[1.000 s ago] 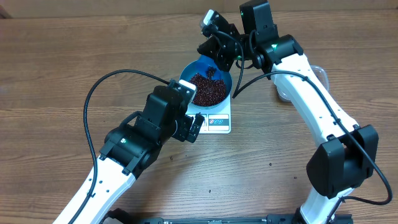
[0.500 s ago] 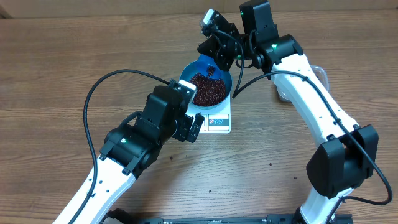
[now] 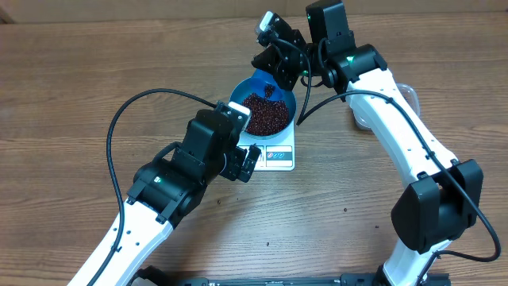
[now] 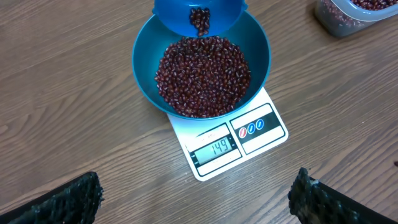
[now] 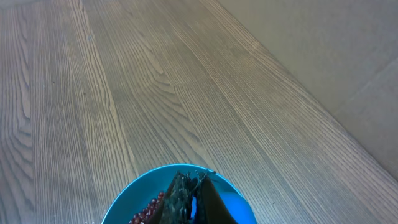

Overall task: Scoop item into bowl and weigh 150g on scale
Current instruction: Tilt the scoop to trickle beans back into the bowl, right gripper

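Observation:
The blue bowl (image 4: 146, 62) stands on the white scale (image 4: 264, 134) and holds a heap of dark red-brown beans (image 4: 202, 74). The scale's display (image 4: 216, 148) reads 149. My right gripper (image 3: 274, 73) is shut on a small blue scoop (image 4: 199, 15), which is tilted over the bowl's far rim with a few beans in it. In the right wrist view the fingers (image 5: 194, 180) press together on the scoop (image 5: 137, 196). My left gripper (image 4: 193, 208) hangs open over bare table just in front of the scale (image 3: 278, 155), with nothing between its fingers.
A clear plastic tub (image 4: 354, 12) with more beans stands to the right of the bowl, half hidden under the right arm in the overhead view (image 3: 411, 94). A few stray beans (image 3: 267, 244) lie on the wood near the front.

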